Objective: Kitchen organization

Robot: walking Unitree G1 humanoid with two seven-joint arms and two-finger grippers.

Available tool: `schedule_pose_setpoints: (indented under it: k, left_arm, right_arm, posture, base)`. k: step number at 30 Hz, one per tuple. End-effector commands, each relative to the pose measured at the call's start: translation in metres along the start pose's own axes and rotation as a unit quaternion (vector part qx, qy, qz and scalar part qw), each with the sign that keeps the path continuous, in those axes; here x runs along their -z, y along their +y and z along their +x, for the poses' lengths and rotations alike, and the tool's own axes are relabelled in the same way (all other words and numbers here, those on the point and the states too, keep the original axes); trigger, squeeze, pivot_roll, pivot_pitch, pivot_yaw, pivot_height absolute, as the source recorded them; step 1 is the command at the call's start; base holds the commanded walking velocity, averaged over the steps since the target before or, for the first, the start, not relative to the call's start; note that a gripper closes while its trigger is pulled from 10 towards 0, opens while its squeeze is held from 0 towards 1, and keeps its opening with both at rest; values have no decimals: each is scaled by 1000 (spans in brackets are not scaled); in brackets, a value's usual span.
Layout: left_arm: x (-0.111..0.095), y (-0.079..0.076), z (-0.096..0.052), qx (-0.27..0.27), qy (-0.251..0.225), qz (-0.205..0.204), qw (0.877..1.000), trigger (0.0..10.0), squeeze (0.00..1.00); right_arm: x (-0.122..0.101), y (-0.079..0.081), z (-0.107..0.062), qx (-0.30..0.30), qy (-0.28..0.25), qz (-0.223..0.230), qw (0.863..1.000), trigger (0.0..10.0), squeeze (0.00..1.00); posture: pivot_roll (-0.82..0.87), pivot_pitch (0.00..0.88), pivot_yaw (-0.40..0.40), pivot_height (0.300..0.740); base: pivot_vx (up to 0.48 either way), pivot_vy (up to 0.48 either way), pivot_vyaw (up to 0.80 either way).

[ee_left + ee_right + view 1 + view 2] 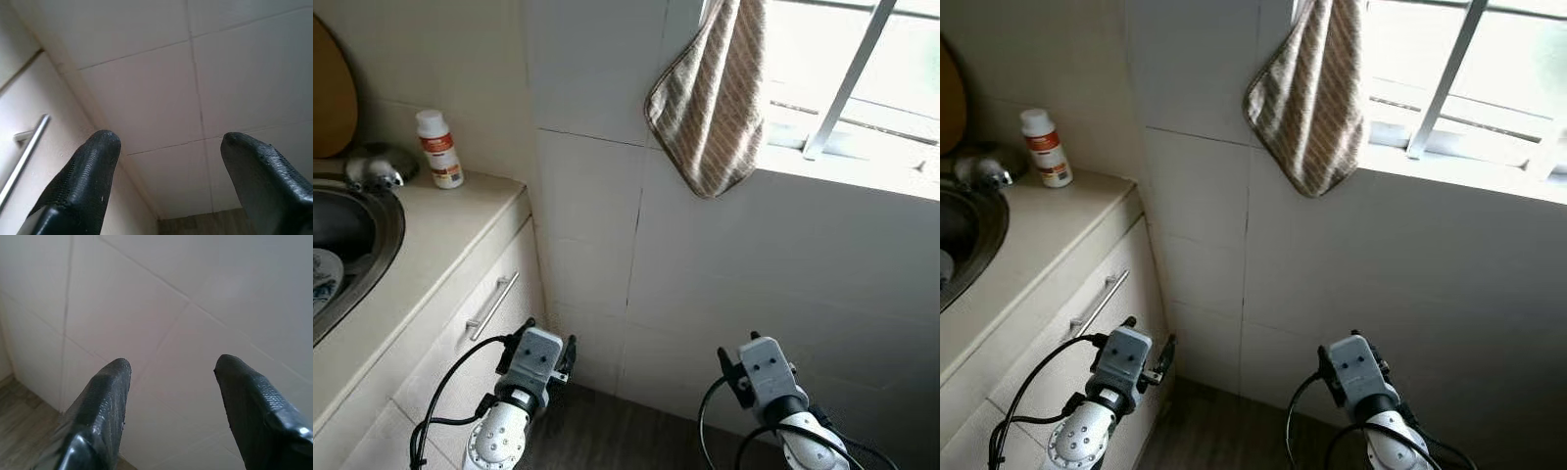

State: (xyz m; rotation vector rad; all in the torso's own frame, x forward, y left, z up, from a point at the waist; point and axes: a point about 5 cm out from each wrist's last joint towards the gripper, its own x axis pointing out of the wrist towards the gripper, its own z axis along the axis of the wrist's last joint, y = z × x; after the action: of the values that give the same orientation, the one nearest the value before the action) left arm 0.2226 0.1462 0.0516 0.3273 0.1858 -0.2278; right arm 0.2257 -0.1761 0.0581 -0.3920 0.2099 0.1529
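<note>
Beige and pale, the tabletop (431, 235) runs along the robot's left side, and on its far corner, close to the tiled wall (597, 196), a white bottle (439, 148) with an orange label stands upright. Just beside the bottle a shiny metal tap fitting (378, 168) sits at the rim of a steel sink (372, 230); something pale lies in the basin, too cropped to name. Under the tabletop a cupboard front carries a slim metal handle (491, 305). A brown-and-cream striped cloth (710, 98) hangs at the edge of a bright barred window (862, 78), well apart from the bottle.

Both arms are low before the wall over a dark wood-look floor (607, 431). The left claw (168, 147) is spread wide and holds nothing, near the handle. The right claw (171, 369) is likewise spread and bare, facing plain tiles.
</note>
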Motion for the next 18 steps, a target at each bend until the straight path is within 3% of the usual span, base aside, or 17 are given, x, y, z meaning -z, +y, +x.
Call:
schedule_pose_setpoints:
  k: [1,18]
  left_arm:
    - [2,-4,2,8,9,1,1000,10000,0]
    - [6,-10,3,23,13,-7,1000,10000,0]
  right_arm:
    - [-1,-11,1,27,-1,-3,1000,10000,0]
    - [-1,-20,4,61,-6,-13,998,10000,0]
  posture:
    - [-8,0,-37,740]
    - [-14,0,-32,740]
  base:
    - [0,-480,-756]
    - [0,-480,-756]
